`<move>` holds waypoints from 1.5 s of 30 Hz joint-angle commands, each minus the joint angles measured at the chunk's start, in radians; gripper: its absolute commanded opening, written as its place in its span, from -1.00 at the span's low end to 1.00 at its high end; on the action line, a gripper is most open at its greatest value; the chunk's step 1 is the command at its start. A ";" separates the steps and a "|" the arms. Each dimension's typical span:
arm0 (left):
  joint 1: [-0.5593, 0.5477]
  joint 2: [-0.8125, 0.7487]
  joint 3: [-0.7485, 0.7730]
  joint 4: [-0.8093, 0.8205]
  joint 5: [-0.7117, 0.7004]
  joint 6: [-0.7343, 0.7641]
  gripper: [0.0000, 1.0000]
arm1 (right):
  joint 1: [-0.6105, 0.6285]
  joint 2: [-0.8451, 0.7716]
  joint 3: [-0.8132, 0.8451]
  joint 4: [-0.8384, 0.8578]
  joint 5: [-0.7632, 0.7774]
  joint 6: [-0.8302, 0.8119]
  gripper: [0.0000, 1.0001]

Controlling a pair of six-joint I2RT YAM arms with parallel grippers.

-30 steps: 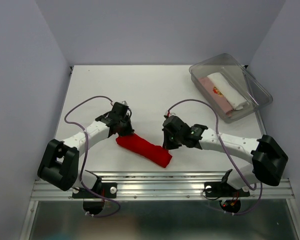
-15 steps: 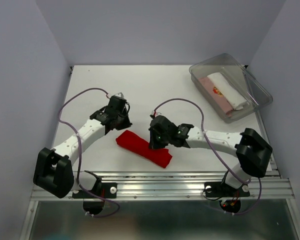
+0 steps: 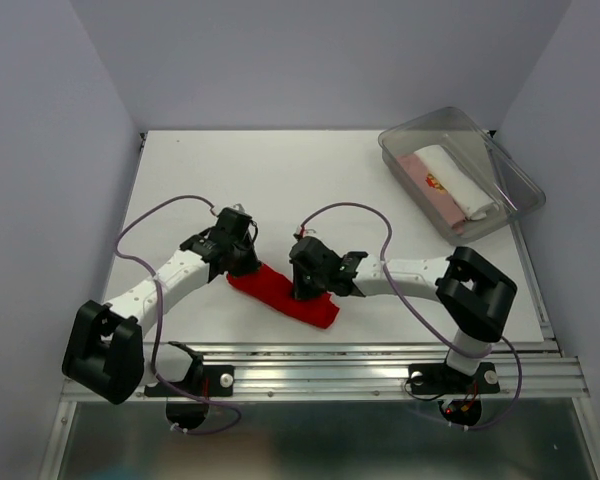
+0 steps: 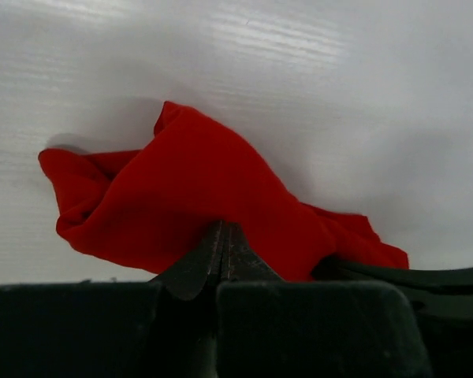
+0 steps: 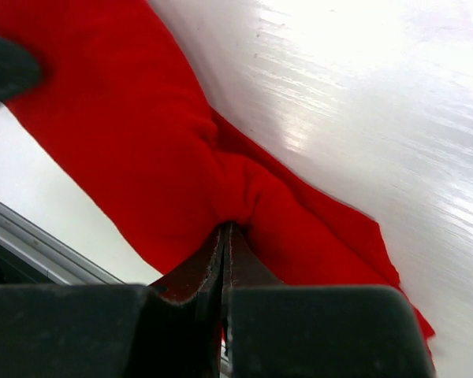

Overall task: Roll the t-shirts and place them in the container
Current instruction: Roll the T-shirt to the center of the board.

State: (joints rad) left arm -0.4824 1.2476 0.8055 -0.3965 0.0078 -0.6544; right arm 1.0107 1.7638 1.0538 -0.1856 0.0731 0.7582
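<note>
A bright red t-shirt (image 3: 321,312), rolled into a loose log, lies slantwise on the white table near its front edge. My left gripper (image 3: 243,265) is shut, its tips (image 4: 223,229) pressed against the roll's left end (image 4: 181,189). Shut too, my right gripper (image 3: 305,287) pokes its tips (image 5: 225,228) into the roll's middle, where the red cloth (image 5: 142,134) puckers. Neither gripper shows cloth between its jaws. A white roll (image 3: 456,182) and a pale pink roll (image 3: 426,192) with red print lie in the clear bin at the back right.
The clear plastic bin (image 3: 391,146) stands at the table's back right corner. A metal rail (image 3: 320,372) runs along the front edge. Purple cables (image 3: 150,215) loop above both arms. Grey walls close in the left, right and back.
My right gripper slid left along the red roll, from its right end to its middle. My left gripper drew back off the roll, then returned to its left end.
</note>
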 commanded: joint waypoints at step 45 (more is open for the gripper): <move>0.050 0.033 0.333 -0.085 -0.128 0.148 -0.97 | -0.658 -0.282 0.207 -0.279 0.381 -0.269 0.26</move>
State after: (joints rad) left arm -0.4473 1.2564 1.0866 -0.4568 -0.1127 -0.5468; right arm 0.4728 1.3972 1.1648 -0.5323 0.5022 0.5823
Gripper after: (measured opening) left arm 0.058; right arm 0.579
